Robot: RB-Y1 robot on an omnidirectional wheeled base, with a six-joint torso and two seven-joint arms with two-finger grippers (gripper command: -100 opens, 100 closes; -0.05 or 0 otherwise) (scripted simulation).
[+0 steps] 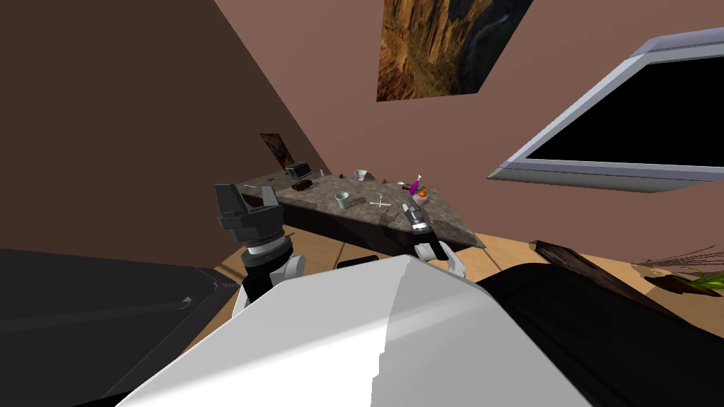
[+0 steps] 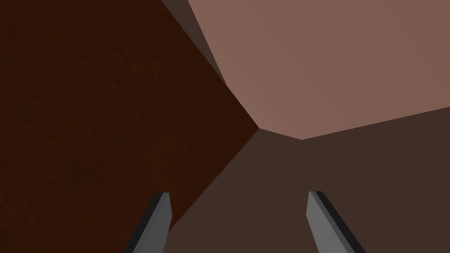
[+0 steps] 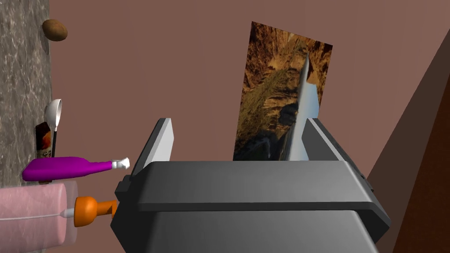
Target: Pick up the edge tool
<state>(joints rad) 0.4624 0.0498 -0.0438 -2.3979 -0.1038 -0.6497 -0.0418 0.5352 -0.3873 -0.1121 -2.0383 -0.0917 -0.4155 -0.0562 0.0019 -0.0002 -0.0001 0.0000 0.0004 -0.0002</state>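
Now the right gripper (image 3: 237, 119) is open, holding nothing. A purple bottle (image 3: 33, 215) is just beside it, a white crossed tool (image 1: 380, 203) near.

A grey stone-topped table (image 1: 322, 194) carries a green cup (image 1: 342, 200); just right of that cup lies a white crossed tool (image 1: 380, 203); farther right stand a pink jar (image 1: 422, 200) and a purple bottle (image 1: 417, 185); beyond it, a white cup (image 1: 361, 174); beyond-left, a dark box (image 1: 298, 169).
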